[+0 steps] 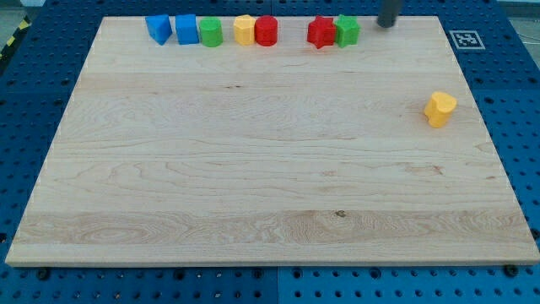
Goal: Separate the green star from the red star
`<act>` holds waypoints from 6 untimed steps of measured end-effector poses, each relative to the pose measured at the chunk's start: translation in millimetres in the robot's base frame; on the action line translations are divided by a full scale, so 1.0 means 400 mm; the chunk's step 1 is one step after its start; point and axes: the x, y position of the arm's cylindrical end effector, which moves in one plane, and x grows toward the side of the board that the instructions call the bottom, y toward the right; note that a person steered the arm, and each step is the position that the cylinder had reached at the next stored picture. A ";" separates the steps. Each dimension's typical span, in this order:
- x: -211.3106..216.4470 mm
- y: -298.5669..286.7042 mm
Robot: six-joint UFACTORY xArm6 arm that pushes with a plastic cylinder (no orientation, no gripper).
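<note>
The red star (321,32) and the green star (347,30) sit touching side by side at the view's top edge of the wooden board (270,169), the green star to the right. My tip (386,23) is a dark rod end at the view's top, a short way to the right of the green star and apart from it.
Along the top edge to the left stand two blue blocks (158,28) (186,29), a green cylinder (211,33), a yellow block (244,29) and a red cylinder (267,30). A yellow block (440,109) lies alone at the right. A fiducial marker (465,39) lies off the board's top right corner.
</note>
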 end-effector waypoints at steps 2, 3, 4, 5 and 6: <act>0.086 -0.180; 0.231 -0.088; 0.323 -0.016; 0.264 -0.028; 0.188 -0.057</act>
